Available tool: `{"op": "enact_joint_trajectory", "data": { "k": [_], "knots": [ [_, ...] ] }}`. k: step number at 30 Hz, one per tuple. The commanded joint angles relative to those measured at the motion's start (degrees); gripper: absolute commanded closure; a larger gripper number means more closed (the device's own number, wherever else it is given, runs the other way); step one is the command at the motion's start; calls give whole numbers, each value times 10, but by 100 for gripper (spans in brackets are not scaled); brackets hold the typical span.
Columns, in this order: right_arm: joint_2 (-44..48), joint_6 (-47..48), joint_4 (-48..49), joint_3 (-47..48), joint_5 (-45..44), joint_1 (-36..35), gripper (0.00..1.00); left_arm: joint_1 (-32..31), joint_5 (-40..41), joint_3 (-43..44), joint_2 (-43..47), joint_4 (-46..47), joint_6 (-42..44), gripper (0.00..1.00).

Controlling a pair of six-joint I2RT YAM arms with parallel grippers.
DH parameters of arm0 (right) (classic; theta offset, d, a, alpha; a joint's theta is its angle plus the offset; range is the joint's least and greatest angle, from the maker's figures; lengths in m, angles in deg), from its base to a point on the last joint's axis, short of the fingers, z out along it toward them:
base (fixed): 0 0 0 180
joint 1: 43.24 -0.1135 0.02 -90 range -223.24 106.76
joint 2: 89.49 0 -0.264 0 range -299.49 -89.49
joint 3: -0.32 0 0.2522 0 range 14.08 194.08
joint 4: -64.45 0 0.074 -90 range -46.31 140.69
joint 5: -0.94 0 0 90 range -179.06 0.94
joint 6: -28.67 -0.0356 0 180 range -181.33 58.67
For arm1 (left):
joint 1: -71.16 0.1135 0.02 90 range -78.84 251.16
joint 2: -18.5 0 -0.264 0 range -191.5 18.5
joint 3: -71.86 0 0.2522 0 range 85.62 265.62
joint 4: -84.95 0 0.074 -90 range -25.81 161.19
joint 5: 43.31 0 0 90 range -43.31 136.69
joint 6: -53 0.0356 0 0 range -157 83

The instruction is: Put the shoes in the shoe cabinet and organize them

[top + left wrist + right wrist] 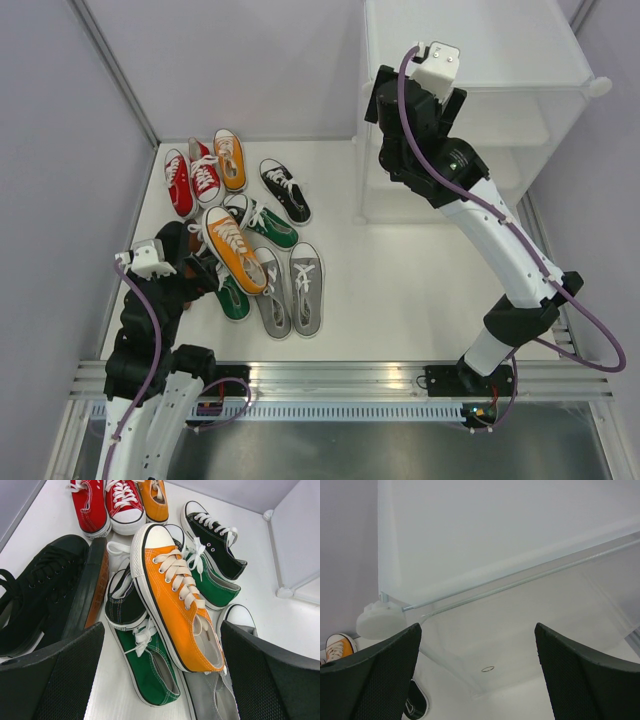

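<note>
Left gripper point(162, 630): fingers wide apart, nothing held, poised over an orange shoe point(175, 595) that lies atop a green shoe point(150, 670).

Right gripper point(477, 627): fingers wide apart, nothing held, facing the shoe cabinet point(520, 555) beside one round corner connector point(377, 620).

All visible shoes point(245, 235) lie heaped on the table point(400, 290) to the left of the cabinet, outside it. The red pair point(190, 180) is on the heap's side away from the cabinet, and the grey pair point(290, 285) is on the side towards it.

Left hand point(161, 642) stood spread wide, empty. Orange shoe point(172, 595) lay just ahead between its fingers, atop a green shoe point(150, 667); red shoes point(107, 502) sat farther ahead, leftward.
</note>
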Motion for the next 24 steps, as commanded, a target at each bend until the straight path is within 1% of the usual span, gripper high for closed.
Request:
{"op": "enact_joint_trajectory", "data": {
  "k": [1,11,18,24],
  "knots": [
    [0,-29,22,-6,-10,1,2,-2,3,-6,0,22,-17,0],
    [-2,-71,25,-15,0,1,2,-2,3,-6,2,21,-17,0],
    [-5,-98,22,-33,-50,2,2,-2,3,-6,2,21,-17,0],
    [-3,-127,22,-57,-60,7,3,-2,3,-6,5,21,-17,0]
  ]
}}
